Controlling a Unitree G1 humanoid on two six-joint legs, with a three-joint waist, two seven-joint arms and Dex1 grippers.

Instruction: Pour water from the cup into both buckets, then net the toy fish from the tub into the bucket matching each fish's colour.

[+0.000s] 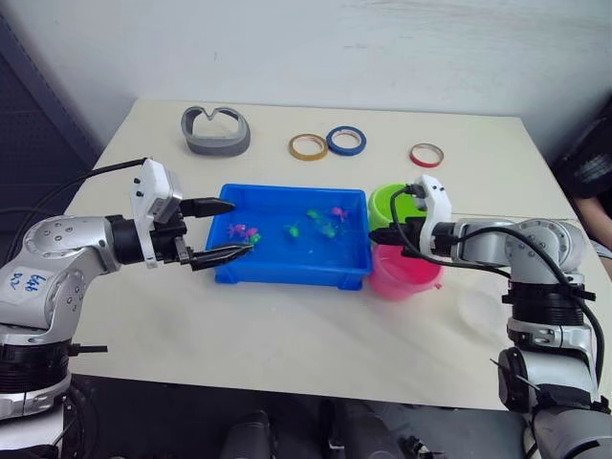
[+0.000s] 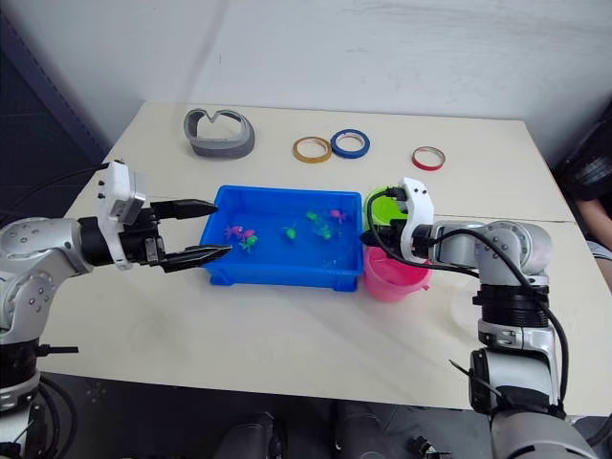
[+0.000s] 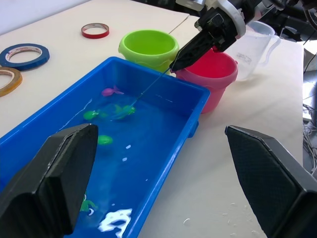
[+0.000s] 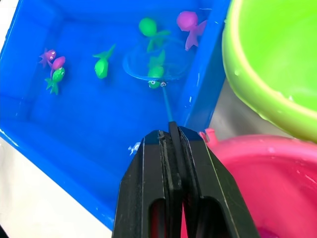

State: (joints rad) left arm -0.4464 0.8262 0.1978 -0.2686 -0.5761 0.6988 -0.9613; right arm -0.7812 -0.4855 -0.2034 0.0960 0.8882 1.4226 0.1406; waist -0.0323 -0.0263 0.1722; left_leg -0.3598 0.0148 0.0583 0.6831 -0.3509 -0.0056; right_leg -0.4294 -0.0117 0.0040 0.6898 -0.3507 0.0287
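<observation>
While dipping the net (image 4: 156, 62) in the tub (image 1: 287, 273), right end effector (image 4: 173, 136) pinched tight on its stick. Left end effector (image 1: 222, 229) wide open, holding nothing. Fish (image 4: 101, 67) left to scoop into buckets (image 3: 148, 47).

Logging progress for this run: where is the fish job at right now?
Pouring cannot be confirmed. The cup stands on the table beyond the pink bucket. In hand: right gripper holds the net around a green fish in the tub. Left: all fish remain in the tub; nothing visible in the green bucket. Left gripper open.
</observation>
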